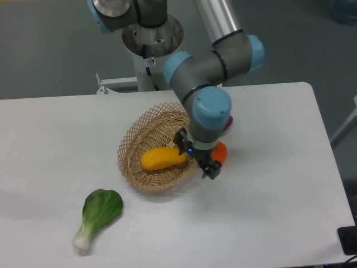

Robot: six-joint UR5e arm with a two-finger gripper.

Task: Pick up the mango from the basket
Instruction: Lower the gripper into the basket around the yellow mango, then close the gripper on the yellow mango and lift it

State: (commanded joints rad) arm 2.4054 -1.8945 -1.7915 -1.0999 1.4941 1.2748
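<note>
nearest the counter's front edge we see a green leafy bok choy [97, 215]. mid-counter, the smooth yellow-orange mango [162, 158] lies in the tan woven wicker basket [134, 146], our tool [195, 157] at its end; grip open.

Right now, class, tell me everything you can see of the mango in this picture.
The mango is a smooth, yellow-orange, elongated oval, slightly curved, with a matte skin and no visible blemishes. It lies on its side inside the basket, on the woven floor, its long axis running left to right and tilted slightly upward to the right. Its right end sits at the claw, which partly hides that tip; the fingers do not grip it.
</note>
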